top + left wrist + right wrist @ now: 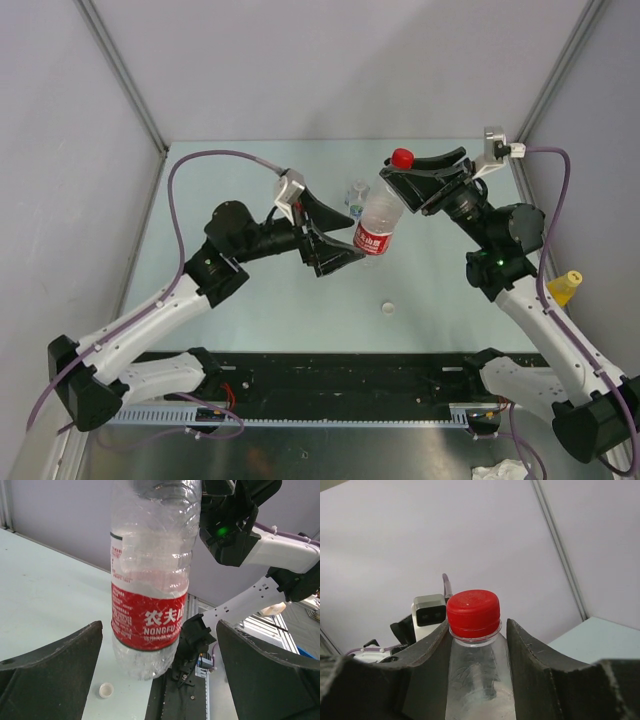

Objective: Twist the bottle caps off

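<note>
The red cap sits screwed on the neck of the bottle, a clear one with a red label. The bottle leans, cap away from the arm bases, and it appears to hang clear of the table.

The right hand pinches the bottle's neck just under the cap, one finger pressed on each side. The left hand is spread wide just short of the bottle's lower half. Its fingers stop just short of the label, apart from the plastic.

A white cap lies loose on the table, on the near side of the bottle, close below its base in the left wrist view. A second bottle, clear with a blue-green label, stands just behind the bottle, on its far side. Its top is too small to make out. A third bottle with a yellow cap is well to the right of the bottle, beside the right arm.
</note>
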